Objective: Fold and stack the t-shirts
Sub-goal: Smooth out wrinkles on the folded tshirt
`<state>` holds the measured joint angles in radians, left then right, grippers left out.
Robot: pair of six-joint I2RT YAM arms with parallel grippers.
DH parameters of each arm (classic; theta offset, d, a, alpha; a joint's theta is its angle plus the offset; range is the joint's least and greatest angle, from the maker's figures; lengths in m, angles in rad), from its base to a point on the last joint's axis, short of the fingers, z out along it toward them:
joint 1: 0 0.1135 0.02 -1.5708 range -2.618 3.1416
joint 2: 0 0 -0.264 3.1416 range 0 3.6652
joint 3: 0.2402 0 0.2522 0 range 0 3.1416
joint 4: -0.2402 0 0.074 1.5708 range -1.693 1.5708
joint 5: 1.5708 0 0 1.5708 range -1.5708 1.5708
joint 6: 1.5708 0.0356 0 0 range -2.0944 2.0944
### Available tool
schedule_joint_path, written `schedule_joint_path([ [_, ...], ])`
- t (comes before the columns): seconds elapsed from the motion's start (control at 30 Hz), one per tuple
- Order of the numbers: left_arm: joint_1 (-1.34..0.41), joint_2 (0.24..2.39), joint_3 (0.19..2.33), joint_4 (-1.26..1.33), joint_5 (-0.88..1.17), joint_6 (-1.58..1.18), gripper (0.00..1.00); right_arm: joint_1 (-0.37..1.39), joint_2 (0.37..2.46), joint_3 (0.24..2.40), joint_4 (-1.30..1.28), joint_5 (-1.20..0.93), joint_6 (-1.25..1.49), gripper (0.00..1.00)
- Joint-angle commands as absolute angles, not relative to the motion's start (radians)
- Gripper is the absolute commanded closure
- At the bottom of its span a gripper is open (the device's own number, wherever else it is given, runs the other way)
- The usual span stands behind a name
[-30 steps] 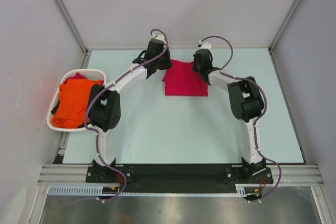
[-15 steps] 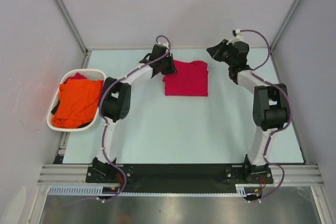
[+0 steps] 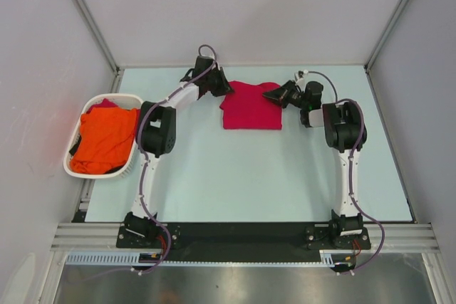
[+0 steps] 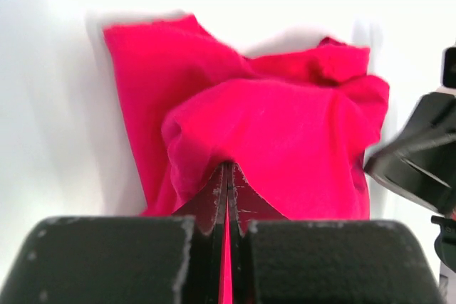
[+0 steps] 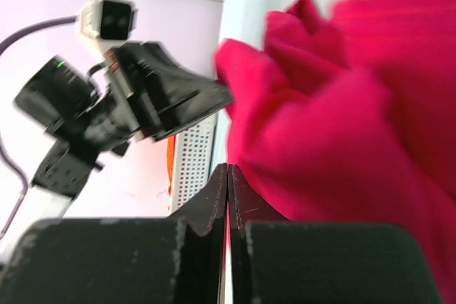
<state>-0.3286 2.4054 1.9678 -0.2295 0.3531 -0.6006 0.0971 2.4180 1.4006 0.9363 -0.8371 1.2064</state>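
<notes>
The crimson t-shirt (image 3: 251, 110) lies folded into a rectangle at the back middle of the table. My left gripper (image 3: 216, 85) is shut at its upper left corner. In the left wrist view its tips (image 4: 228, 166) are in view over the crimson cloth (image 4: 285, 140). Whether any cloth is pinched does not show. My right gripper (image 3: 273, 95) is shut at the upper right corner, its tips (image 5: 227, 167) beside the bunched crimson edge (image 5: 356, 140). The orange t-shirt (image 3: 103, 137) lies crumpled in the basket.
A white oval basket (image 3: 73, 169) sits at the table's left edge; its perforated wall (image 5: 192, 161) shows in the right wrist view. Grey walls close in the table at the back and on both sides. The left arm's wrist (image 5: 121, 105) faces my right gripper across the shirt.
The right arm swung out to the far right corner, then came back to the shirt's upper right corner. The left gripper moved down at the shirt's upper left corner. Both stayed shut.
</notes>
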Motion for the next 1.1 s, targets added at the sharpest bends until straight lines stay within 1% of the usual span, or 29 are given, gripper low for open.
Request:
schedule_joint_path([
  [0.0,-0.304,2.476,2.1,-0.222,0.425,-0.65,1.0,0.098,2.402,1.477,0.942,-0.852,1.162,1.0],
  [0.07,-0.299,2.5,2.146,-0.236,0.439,-0.666,1.0,0.101,2.382,1.488,0.801,-0.822,1.038,1.0],
  [0.1,-0.298,2.523,2.157,-0.241,0.442,-0.67,1.0,0.106,2.375,1.494,0.745,-0.775,0.988,1.0],
  [0.13,-0.298,2.529,2.166,-0.244,0.443,-0.67,1.0,0.109,2.364,1.517,0.6,-0.741,0.942,1.0],
  [0.23,-0.298,2.54,2.174,-0.262,0.419,-0.672,1.0,0.126,2.347,1.563,0.363,-0.611,0.773,1.0],
  [0.3,-0.298,2.534,2.161,-0.279,0.402,-0.663,1.0,0.138,2.345,1.594,0.29,-0.534,0.718,1.0],
  [0.5,-0.296,2.484,2.097,-0.313,0.318,-0.629,1.0,0.166,2.316,1.6,0.158,-0.316,0.635,1.0],
  [0.67,-0.296,2.416,2.028,-0.31,0.281,-0.611,1.0,0.193,2.238,1.52,0.198,-0.161,0.575,1.0],
  [0.7,-0.298,2.395,2.007,-0.301,0.279,-0.609,1.0,0.199,2.214,1.458,0.254,-0.14,0.572,1.0],
  [0.73,-0.296,2.372,1.979,-0.26,0.281,-0.607,1.0,0.202,2.145,1.407,0.3,-0.127,0.56,1.0],
  [0.77,-0.296,2.314,1.915,-0.233,0.282,-0.598,1.0,0.207,2.107,1.36,0.348,-0.094,0.554,1.0],
  [0.8,-0.296,2.281,1.881,-0.206,0.29,-0.592,1.0,0.213,2.065,1.311,0.441,-0.065,0.546,1.0],
  [0.83,-0.298,2.251,1.85,-0.151,0.298,-0.569,1.0,0.227,1.974,1.22,0.477,-0.033,0.534,1.0],
  [0.9,-0.296,2.172,1.799,-0.132,0.305,-0.551,0.97,0.245,1.892,1.172,0.502,0.058,0.477,1.0],
  [1.0,-0.296,2.082,1.769,-0.11,0.321,-0.526,0.89,0.275,1.758,1.112,0.509,0.133,0.41,1.0],
  [1.03,-0.298,2.06,1.761,-0.101,0.33,-0.514,0.84,0.282,1.731,1.106,0.497,0.147,0.399,1.0],
  [1.07,-0.298,2.019,1.75,-0.101,0.325,-0.508,0.82,0.285,1.683,1.106,0.48,0.158,0.39,0.98],
])
